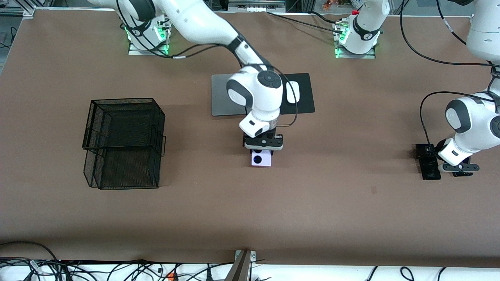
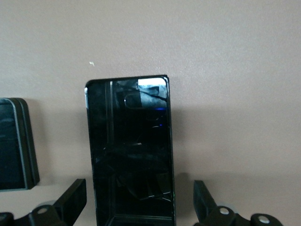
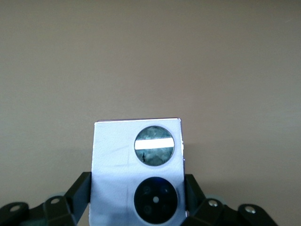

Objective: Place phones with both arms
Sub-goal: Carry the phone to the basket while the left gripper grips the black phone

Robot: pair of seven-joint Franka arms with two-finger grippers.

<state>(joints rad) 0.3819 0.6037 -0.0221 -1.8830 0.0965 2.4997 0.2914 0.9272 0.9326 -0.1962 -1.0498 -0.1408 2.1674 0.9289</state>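
Note:
The small squarish pale lilac-white phone (image 1: 261, 159) with two black circles is in the air over mid-table. My right gripper (image 1: 262, 149) holds it well above the table. In the right wrist view the gripper (image 3: 136, 188) has its fingers (image 3: 79, 190) pressed against both side edges of the phone (image 3: 136, 141). The long black slab (image 1: 431, 171) and the small squarish black phone (image 1: 423, 150) lie at the left arm's end. My left gripper (image 1: 459, 168) hovers there. In the left wrist view it (image 2: 138, 197) is open and straddles the slab (image 2: 129, 141) with a gap on each side. The small black phone (image 2: 16, 143) lies beside the slab.
A black wire-mesh basket (image 1: 123, 144) stands toward the right arm's end. A grey laptop (image 1: 222, 97) and a black mat (image 1: 306, 99) with a white mouse (image 1: 292, 92) lie farther from the front camera than the lilac phone, partly hidden by the right arm.

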